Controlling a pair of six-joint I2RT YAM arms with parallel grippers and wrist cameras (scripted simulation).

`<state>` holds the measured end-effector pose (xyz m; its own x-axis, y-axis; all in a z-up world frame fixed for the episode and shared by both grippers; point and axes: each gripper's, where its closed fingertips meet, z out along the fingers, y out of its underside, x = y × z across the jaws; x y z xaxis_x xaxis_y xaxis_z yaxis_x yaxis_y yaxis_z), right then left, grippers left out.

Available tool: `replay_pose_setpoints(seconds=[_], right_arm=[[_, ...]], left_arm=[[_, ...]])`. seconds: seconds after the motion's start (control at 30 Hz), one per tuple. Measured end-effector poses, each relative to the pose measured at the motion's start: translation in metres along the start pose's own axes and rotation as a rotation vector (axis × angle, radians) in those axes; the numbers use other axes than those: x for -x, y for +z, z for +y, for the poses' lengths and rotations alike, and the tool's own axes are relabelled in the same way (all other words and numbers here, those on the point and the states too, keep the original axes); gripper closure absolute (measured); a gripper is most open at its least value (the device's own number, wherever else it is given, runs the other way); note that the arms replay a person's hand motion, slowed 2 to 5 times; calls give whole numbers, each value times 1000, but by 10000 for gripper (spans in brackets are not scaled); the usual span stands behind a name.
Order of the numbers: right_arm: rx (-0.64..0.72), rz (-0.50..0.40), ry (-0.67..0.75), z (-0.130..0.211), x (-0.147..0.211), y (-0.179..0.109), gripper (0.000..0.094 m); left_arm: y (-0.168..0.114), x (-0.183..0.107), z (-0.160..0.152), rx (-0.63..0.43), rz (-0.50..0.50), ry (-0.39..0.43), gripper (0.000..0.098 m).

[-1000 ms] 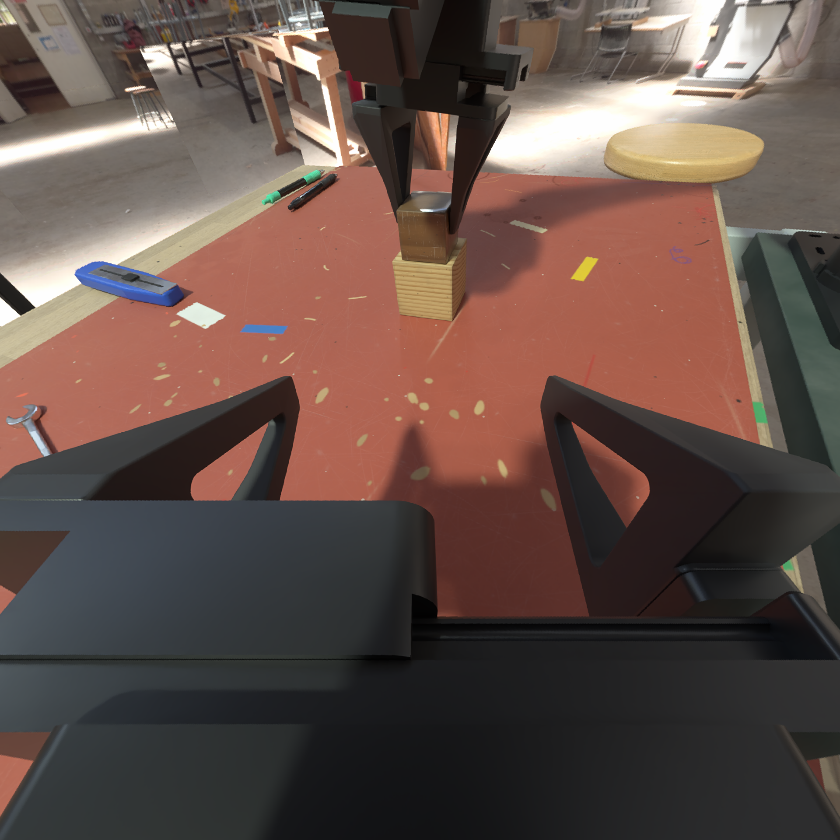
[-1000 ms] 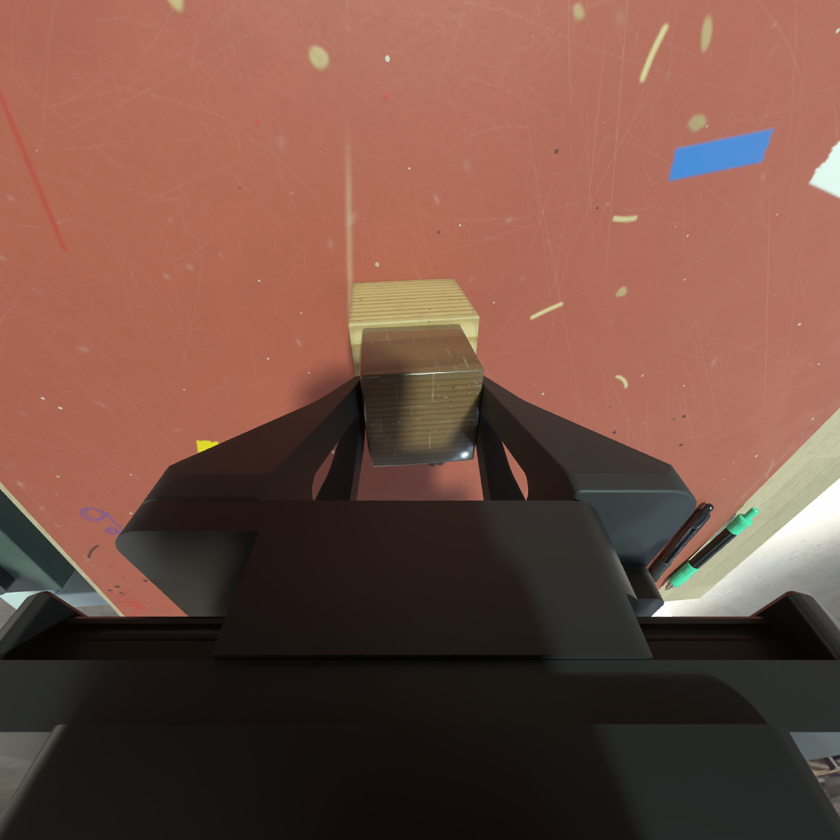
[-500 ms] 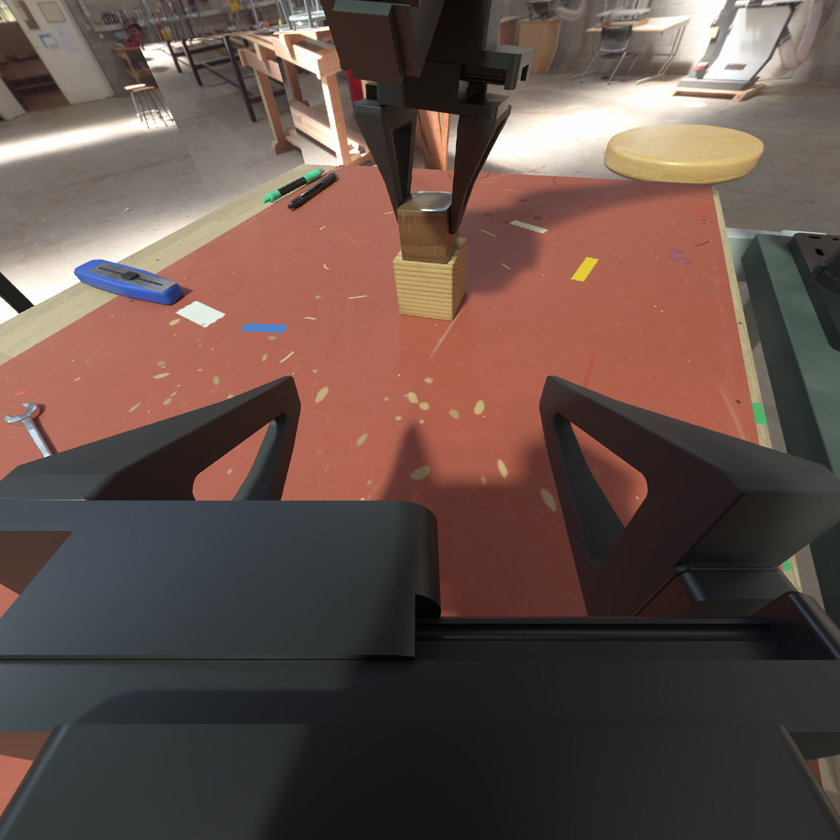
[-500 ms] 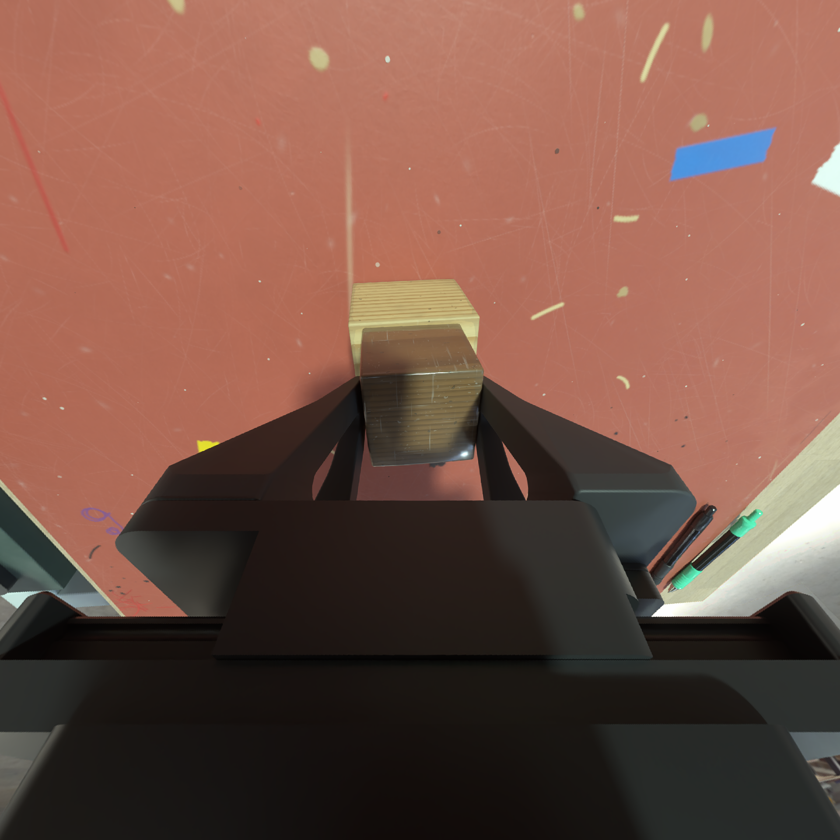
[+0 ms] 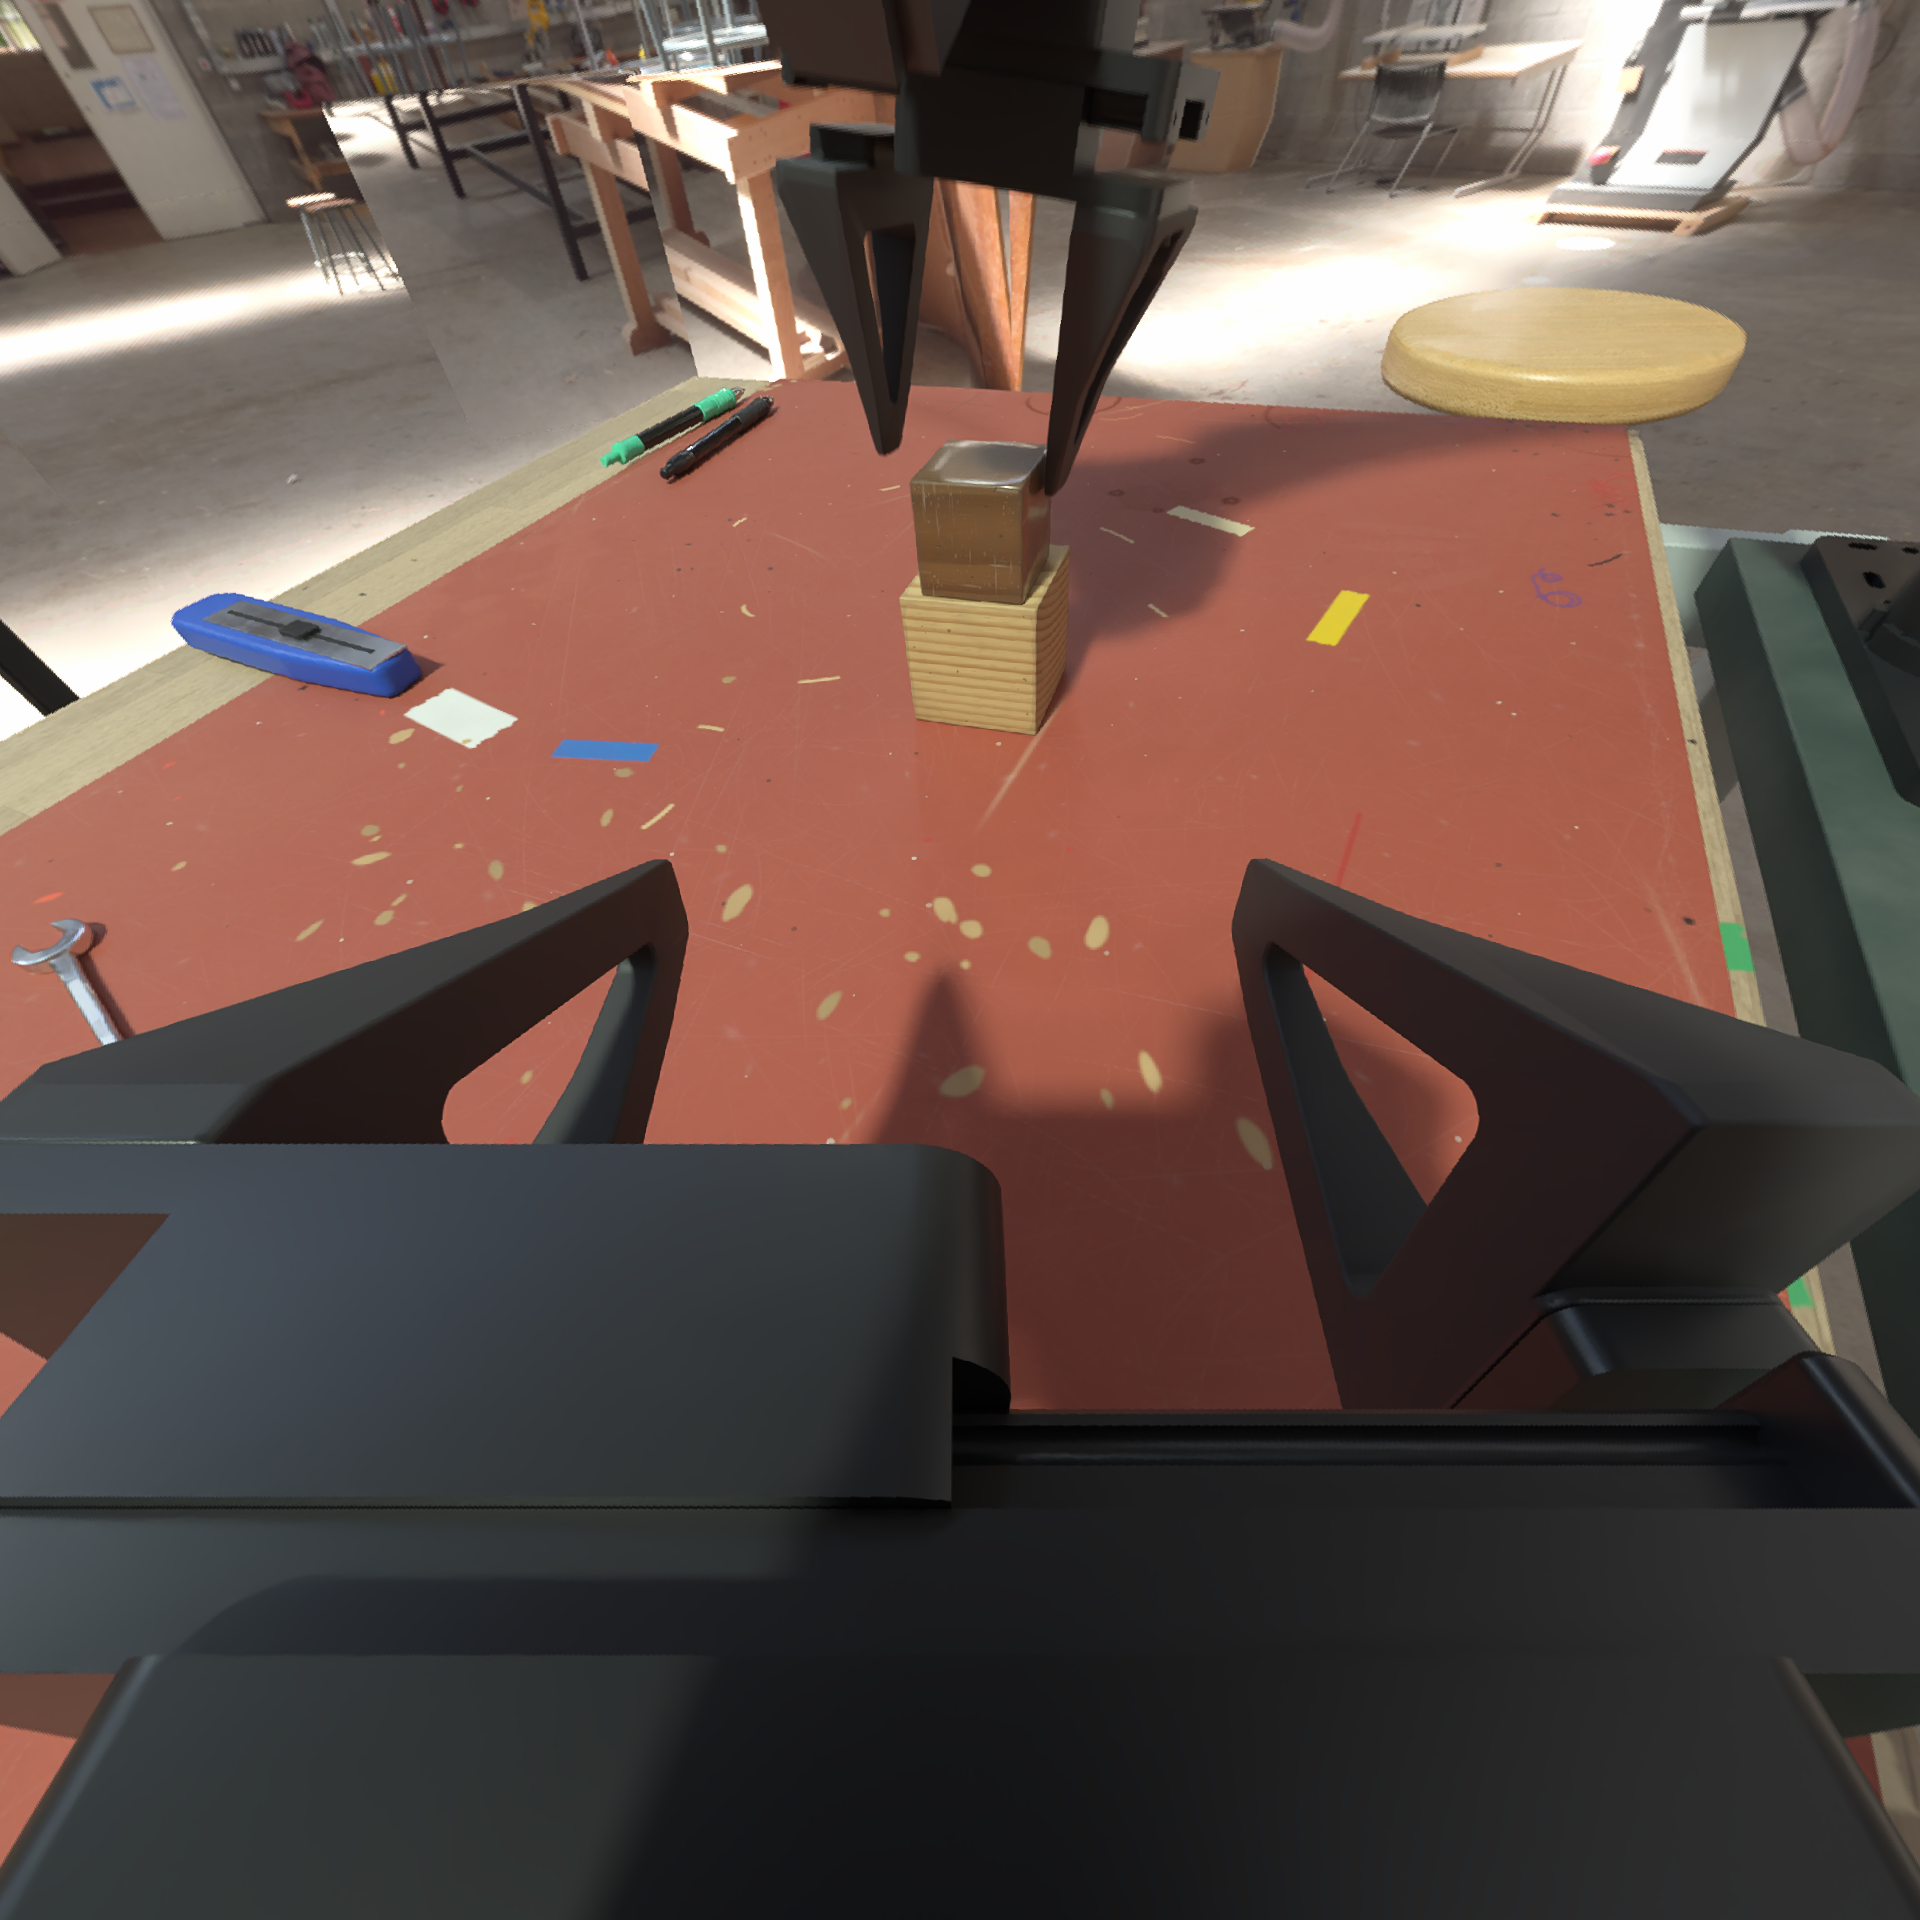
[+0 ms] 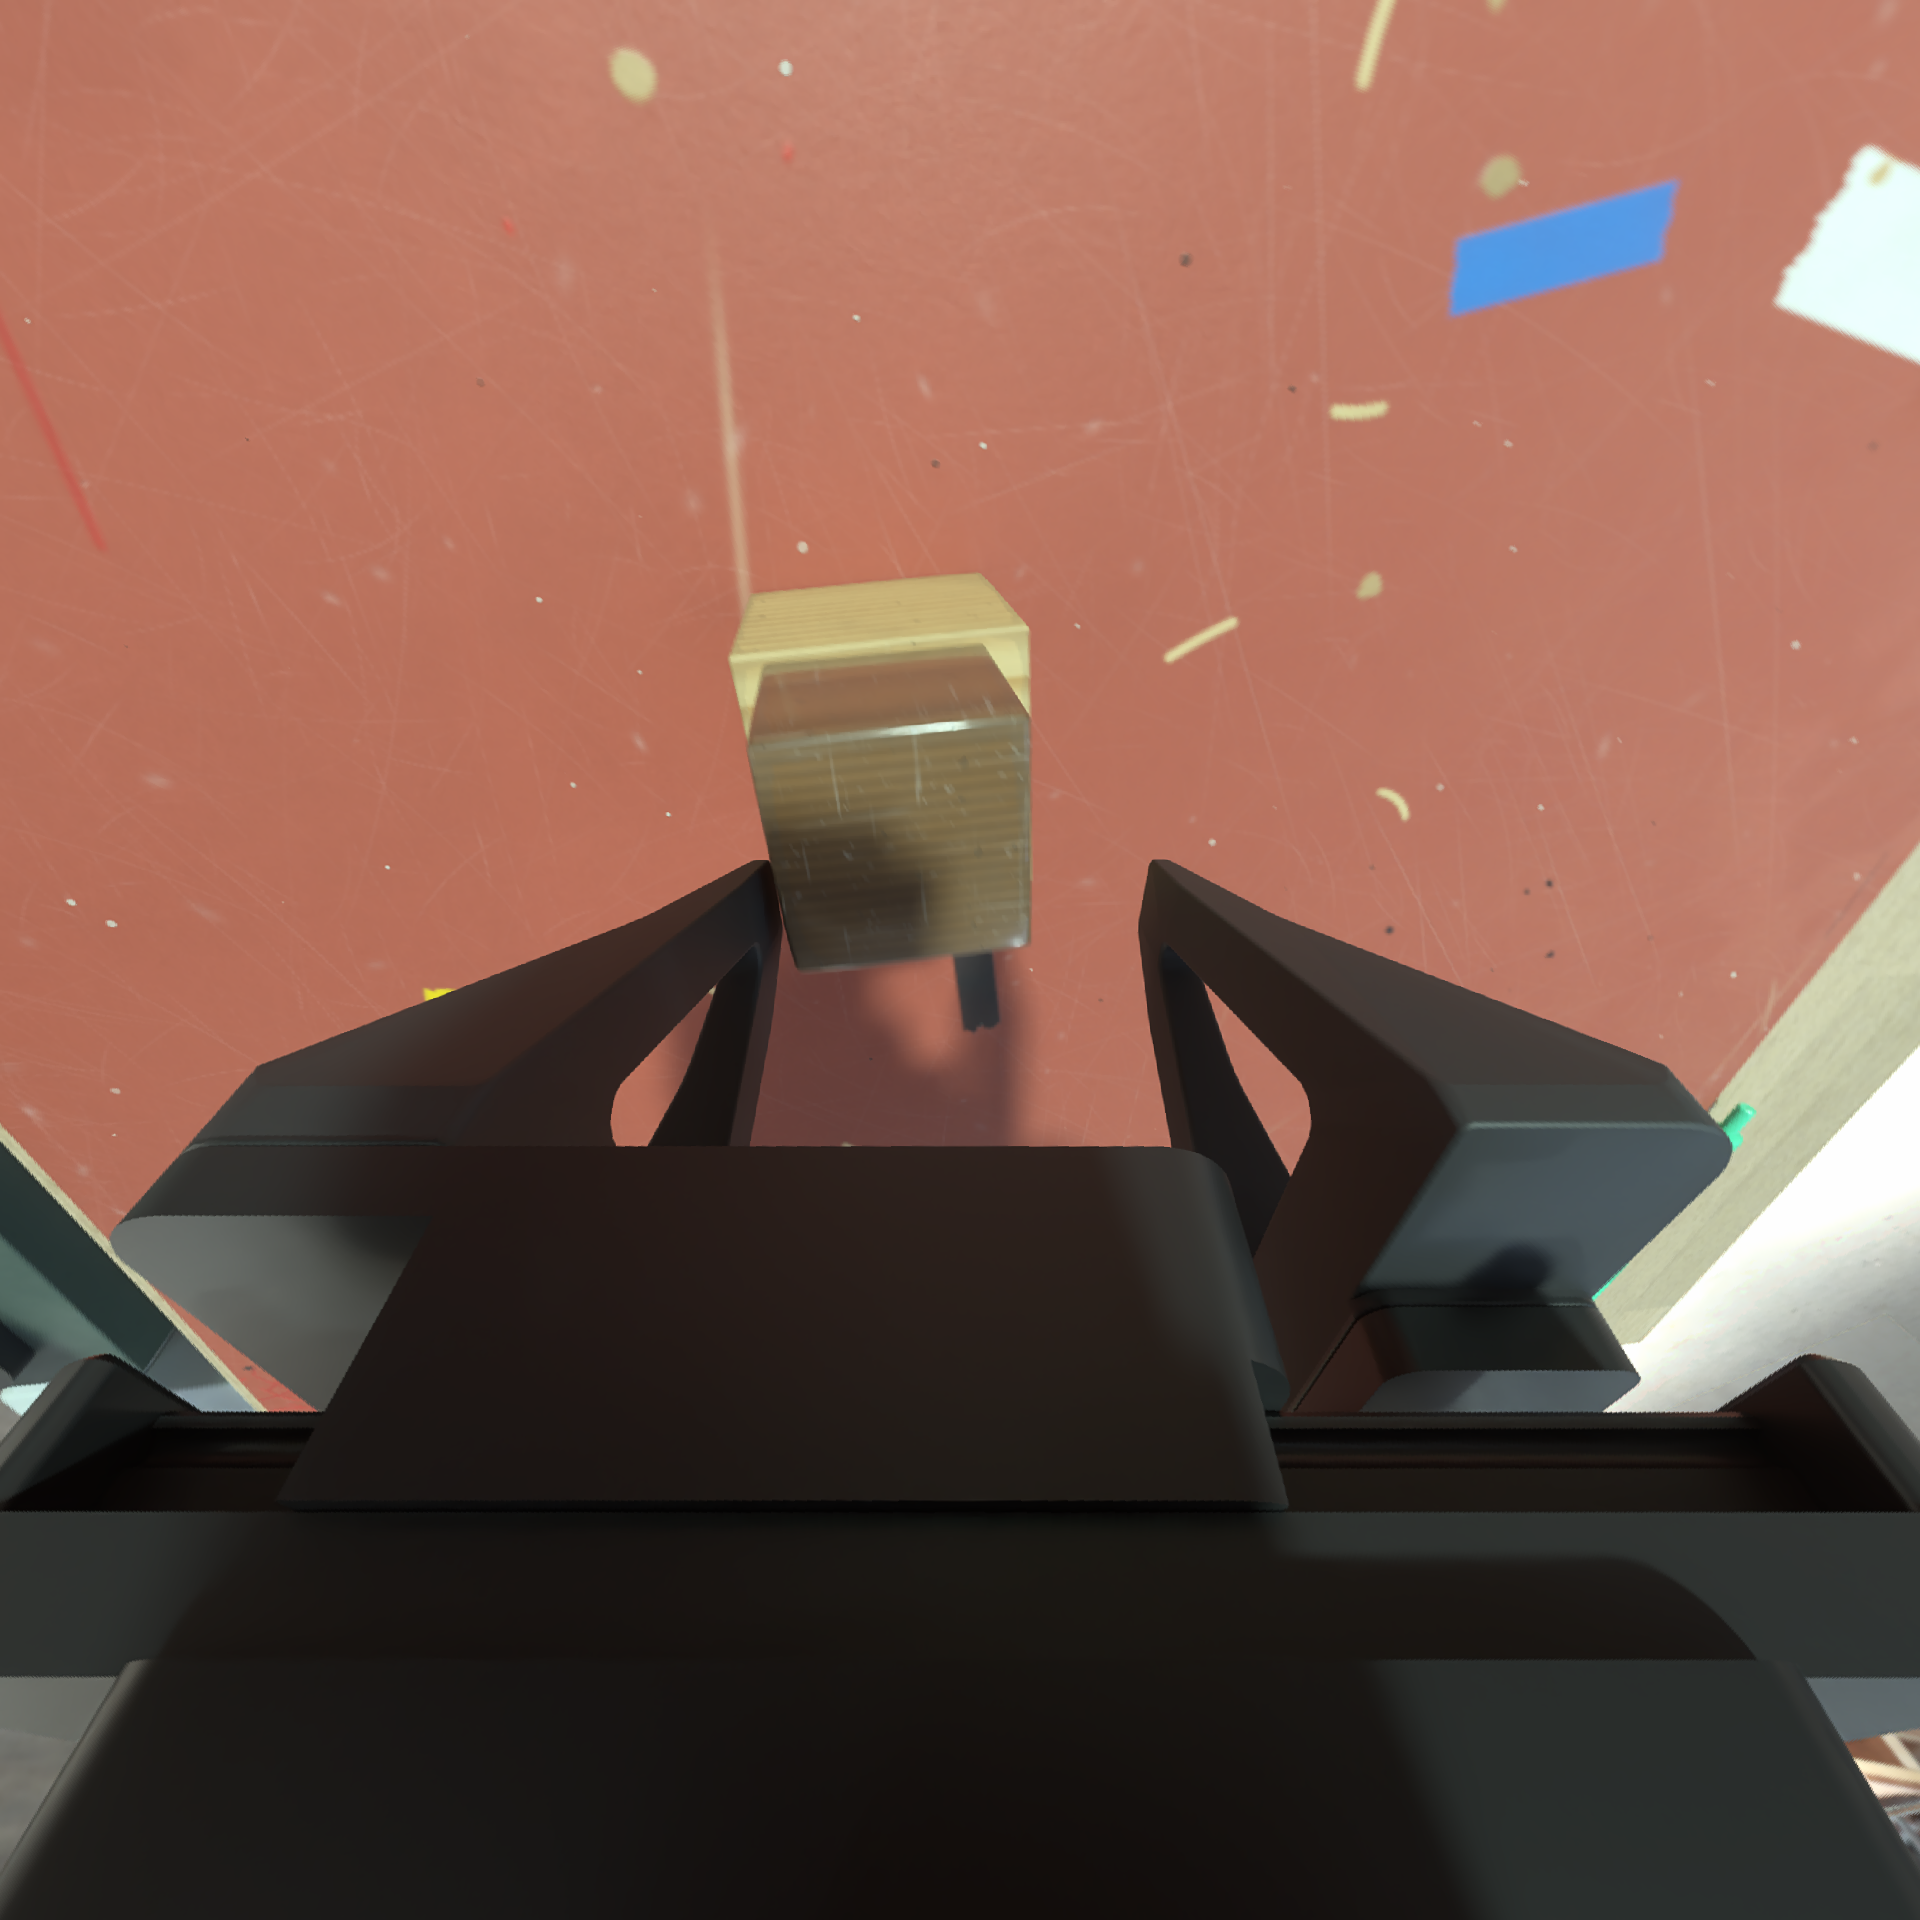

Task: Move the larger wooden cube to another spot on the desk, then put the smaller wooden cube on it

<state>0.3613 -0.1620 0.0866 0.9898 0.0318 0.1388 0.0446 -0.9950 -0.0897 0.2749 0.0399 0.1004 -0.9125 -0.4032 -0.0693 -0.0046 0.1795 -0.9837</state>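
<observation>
Small dark glossy wooden cube point(image 5: 980, 535) sitting atop larger pale striped wooden cube point(image 5: 983, 665), mid red desk point(image 5: 1351, 790). Right gripper point(image 6: 958, 883) spread wide, just above the small cube. Left gripper point(image 5: 956, 883) wide apart, empty, well short of the stack.

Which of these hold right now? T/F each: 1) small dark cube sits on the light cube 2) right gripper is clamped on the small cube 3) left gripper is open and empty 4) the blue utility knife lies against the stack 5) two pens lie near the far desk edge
1) True: the smaller cube rests on the larger cube.
2) False: the right gripper is open, its fingers spread beside the cube's top.
3) True: the left gripper holds nothing.
4) False: the blue utility knife lies well apart, near the desk's edge.
5) True: the pens lie there.
</observation>
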Motion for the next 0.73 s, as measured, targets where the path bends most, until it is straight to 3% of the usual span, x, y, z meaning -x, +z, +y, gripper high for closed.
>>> replay_pose_setpoints(seconds=[0.4, 0.73], right_arm=[[-71, 125, 232, 64, -45, -32, 213], [-62, 97, 414, 119, -68, -1, 247]], left_arm=[[0, 0, 0, 0, 0, 0, 77], [0, 0, 0, 0, 1, -1, 78]])
